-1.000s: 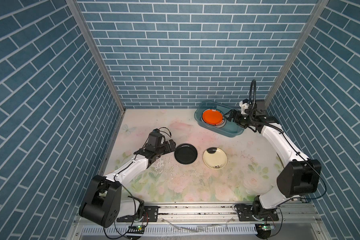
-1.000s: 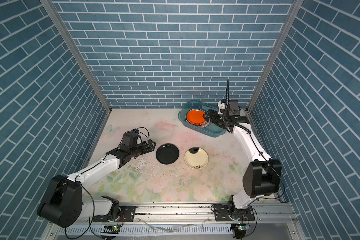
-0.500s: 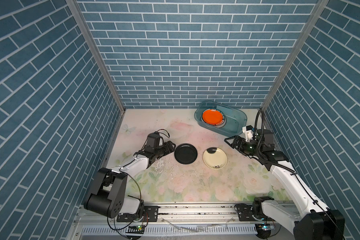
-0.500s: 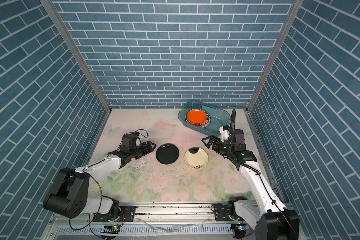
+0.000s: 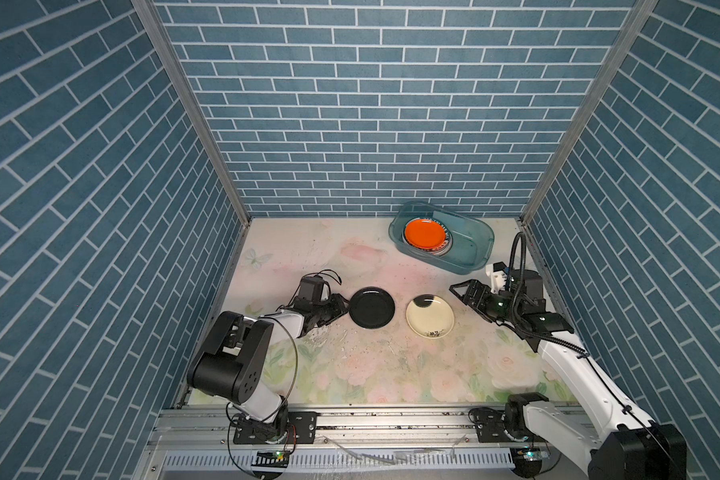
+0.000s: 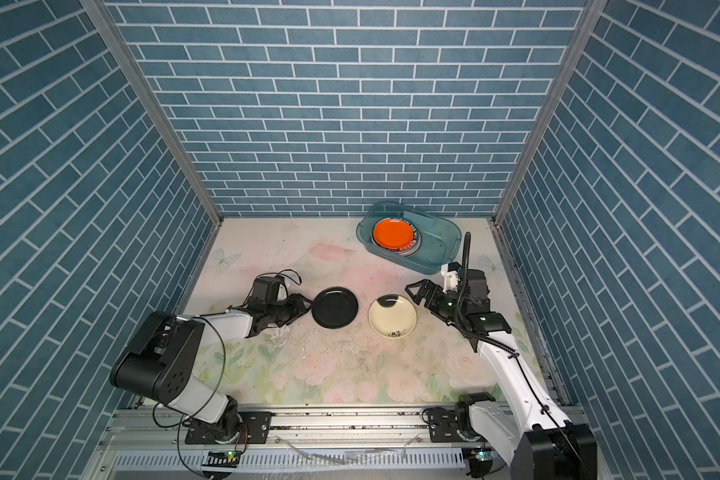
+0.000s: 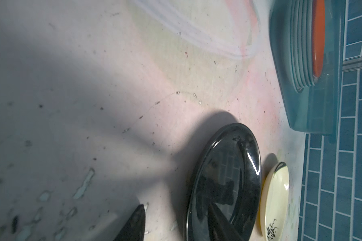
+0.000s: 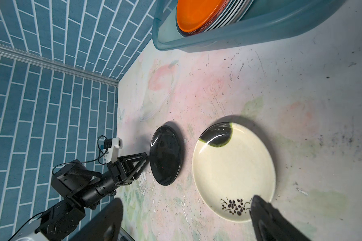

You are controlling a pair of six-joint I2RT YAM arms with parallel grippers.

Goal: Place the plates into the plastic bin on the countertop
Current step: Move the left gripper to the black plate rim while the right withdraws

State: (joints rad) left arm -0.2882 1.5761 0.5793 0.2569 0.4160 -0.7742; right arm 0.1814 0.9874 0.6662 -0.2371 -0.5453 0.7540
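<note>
1 orange plate (image 8: pixel 196 11), lettered rim (image 8: pixel 201 29) beneath, illegible

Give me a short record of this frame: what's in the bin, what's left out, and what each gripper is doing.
plastic bin: stack of plates, orange plate on top
countertop: black plate and cream plate, side by side, apart
left gripper: open, jaws straddling black plate's rim
right gripper: open, empty, beside cream plate

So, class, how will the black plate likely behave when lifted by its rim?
The black plate shows sharp reflections, so it seems slippery. Its crisp rim looks rigid, possibly breakable. Flat on the countertop, it should not roll.
</note>
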